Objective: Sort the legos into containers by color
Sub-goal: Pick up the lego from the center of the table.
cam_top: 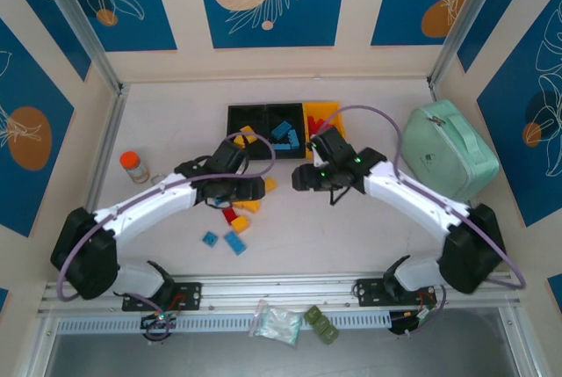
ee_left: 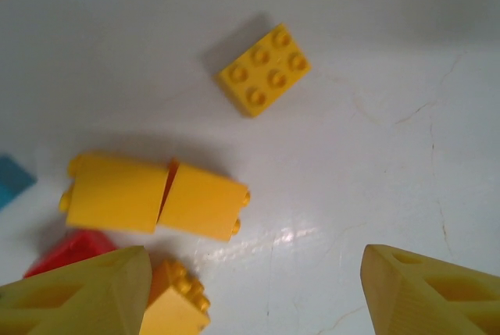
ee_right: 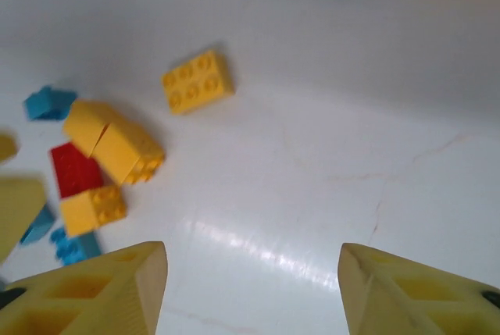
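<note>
The containers stand in a row at the back: a black bin (cam_top: 250, 119) holding a yellow piece, a black bin (cam_top: 285, 131) with blue legos, and a yellow bin (cam_top: 327, 113) with red pieces. Loose legos lie mid-table: a yellow studded brick (ee_left: 264, 69), two yellow bricks side by side (ee_left: 148, 194), a red one (ee_left: 70, 251), and three blue ones (cam_top: 224, 241). My left gripper (ee_left: 256, 292) hovers open over them, with a small yellow-orange brick (ee_left: 176, 304) on the table below its left finger. To their right my right gripper (ee_right: 251, 272) is open over bare table.
An orange-capped jar (cam_top: 134, 166) stands at the left. A large mint-green case (cam_top: 448, 150) sits at the right, behind my right arm. A plastic bag (cam_top: 277, 322) and a small green lump (cam_top: 321, 324) lie on the front rail.
</note>
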